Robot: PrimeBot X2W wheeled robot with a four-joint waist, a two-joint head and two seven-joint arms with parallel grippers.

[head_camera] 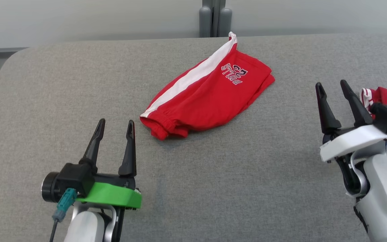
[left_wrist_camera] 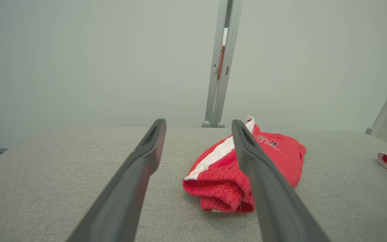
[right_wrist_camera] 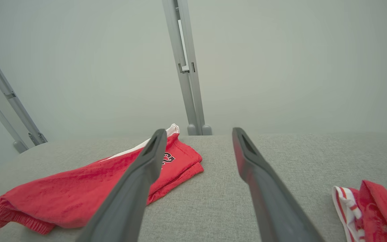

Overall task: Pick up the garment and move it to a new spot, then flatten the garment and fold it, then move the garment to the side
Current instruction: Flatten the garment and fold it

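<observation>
The grey table [head_camera: 213,188] spreads under both grippers. The red garment [head_camera: 210,97] lies on it, ahead of the left gripper [head_camera: 116,122] and off to its right, and ahead and to the left of the right gripper [head_camera: 332,84], touching neither. Both grippers stand wide apart and hold nothing. Just right of the right gripper lies a second red cloth [head_camera: 383,95], partly hidden behind that wrist and cut off by the picture's edge.
</observation>
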